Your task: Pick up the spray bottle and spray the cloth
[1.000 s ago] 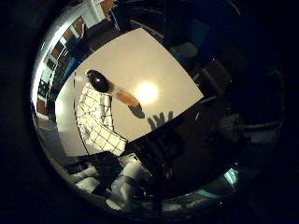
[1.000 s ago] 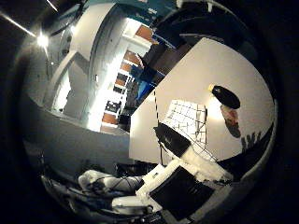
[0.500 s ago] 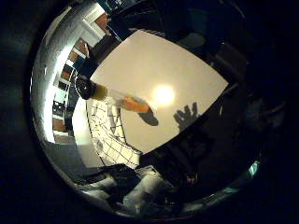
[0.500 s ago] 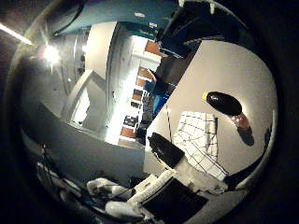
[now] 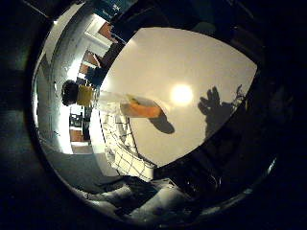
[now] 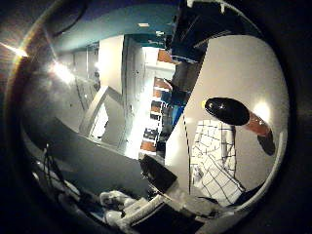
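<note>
The spray bottle (image 5: 142, 108) stands upright on the white table (image 5: 192, 57). It has an amber body, a yellow collar and a black spray head (image 5: 70, 93) that rises toward the palm. The thumb side view also shows its black head (image 6: 226, 109). The white cloth with dark grid lines (image 5: 125, 151) lies flat on the table right beside the bottle, and the thumb side view shows it too (image 6: 219, 161). My right hand (image 6: 146, 200) hangs above the table, away from both. Its shadow (image 5: 221, 96) on the table shows spread, straight fingers that hold nothing.
A bright glare of light (image 5: 180, 93) lies on the table near the bottle. Beyond the table's edge is a room with shelves and lit windows (image 6: 156, 107). A black part of the arm (image 6: 161, 175) is left of the cloth in the thumb side view.
Both views have shifted, so the hand has moved. The bottle now looks longer, its head nearer the palm. The hand's shadow has slid further from the bottle. Bottle and cloth have not moved.
</note>
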`<control>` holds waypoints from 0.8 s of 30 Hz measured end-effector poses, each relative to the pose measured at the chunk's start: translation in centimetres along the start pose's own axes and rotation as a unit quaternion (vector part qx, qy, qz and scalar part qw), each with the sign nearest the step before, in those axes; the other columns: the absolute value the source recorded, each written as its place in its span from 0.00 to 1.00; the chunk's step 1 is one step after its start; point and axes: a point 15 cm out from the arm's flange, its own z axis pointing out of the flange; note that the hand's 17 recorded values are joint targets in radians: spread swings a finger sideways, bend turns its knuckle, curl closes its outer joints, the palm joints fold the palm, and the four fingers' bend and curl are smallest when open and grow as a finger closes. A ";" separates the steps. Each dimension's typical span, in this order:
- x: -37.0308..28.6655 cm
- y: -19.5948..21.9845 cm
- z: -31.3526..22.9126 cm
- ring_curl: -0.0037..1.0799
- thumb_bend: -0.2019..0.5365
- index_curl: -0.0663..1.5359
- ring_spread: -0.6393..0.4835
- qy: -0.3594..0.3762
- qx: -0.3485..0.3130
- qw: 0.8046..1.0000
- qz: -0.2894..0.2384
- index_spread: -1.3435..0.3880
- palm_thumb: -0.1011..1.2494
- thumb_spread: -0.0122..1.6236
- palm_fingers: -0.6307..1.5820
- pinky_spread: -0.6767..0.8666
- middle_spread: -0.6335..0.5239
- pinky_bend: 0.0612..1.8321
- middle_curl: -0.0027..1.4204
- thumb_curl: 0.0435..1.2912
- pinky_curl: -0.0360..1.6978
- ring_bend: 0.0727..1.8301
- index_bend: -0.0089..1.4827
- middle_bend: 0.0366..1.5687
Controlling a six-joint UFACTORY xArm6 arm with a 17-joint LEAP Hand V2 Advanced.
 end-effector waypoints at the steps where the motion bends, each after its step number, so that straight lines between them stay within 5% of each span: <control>1: 0.3 -0.2 0.1 0.24 0.24 0.20 0.76 -0.001 0.005 1.000 0.000 0.68 0.40 0.63 0.32 0.67 0.71 0.21 0.25 0.20 0.20 0.22 0.11 0.14; 24: 5.1 -0.2 1.7 0.24 0.24 0.20 0.77 -0.001 0.012 1.000 0.024 0.70 0.49 0.65 0.33 0.67 0.71 0.19 0.25 0.21 0.19 0.21 0.10 0.16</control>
